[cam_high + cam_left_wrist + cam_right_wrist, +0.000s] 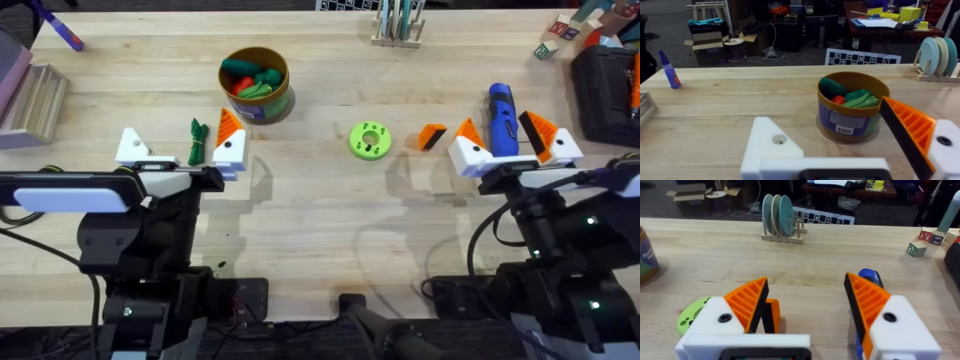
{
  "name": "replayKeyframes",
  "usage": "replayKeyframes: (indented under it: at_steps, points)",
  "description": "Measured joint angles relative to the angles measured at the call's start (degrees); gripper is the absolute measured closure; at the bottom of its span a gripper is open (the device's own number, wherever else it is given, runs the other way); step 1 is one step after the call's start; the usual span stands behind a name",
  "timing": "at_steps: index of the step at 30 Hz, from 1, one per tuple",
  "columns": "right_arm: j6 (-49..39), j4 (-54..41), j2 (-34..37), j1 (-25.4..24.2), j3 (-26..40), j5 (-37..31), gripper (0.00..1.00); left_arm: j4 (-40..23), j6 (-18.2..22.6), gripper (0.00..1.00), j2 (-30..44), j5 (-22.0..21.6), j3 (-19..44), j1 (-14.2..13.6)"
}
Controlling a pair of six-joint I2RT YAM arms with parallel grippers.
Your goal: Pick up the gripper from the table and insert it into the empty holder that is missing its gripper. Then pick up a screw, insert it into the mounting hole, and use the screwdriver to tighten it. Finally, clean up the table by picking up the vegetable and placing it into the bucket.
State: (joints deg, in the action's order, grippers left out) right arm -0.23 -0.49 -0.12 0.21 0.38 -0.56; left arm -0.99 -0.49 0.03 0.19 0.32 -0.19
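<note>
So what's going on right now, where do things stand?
Both grippers open, holding nothing. Left gripper lacks one orange finger; bare holder. Loose gripper on table beside green disc. Screwdriver between right gripper fingers, ungrasped.

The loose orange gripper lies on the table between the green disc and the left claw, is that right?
Not quite: the overhead view shows the loose orange gripper between the green disc and the right claw, not the left.
</note>
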Motion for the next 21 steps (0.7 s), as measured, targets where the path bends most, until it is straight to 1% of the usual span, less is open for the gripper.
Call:
replayKeyframes:
  at_steps: [12,15,16,19,21]
  points:
    - [-0.1,-0.1,0.0,0.0,0.0,0.0,0.068,0.0,0.0,0.060,0.0,0.0,0.0,0.0]
    - [-0.2,1.1,0.0,0.0,0.0,0.0,0.070,1.7,0.0,0.060,0.0,0.0,0.0,0.0]
    - [-0.2,2.7,0.1,0.0,0.0,0.0,0.070,2.7,0.0,0.060,0.0,0.0,0.0,0.0]
    - [-0.2,12.7,0.2,0.0,0.0,0.0,0.070,7.0,0.0,0.060,0.0,0.0,0.0,0.0]
    - [-0.2,17.7,0.2,0.0,0.1,0.0,0.070,8.2,0.0,0.059,0.0,0.0,0.3,0.0]
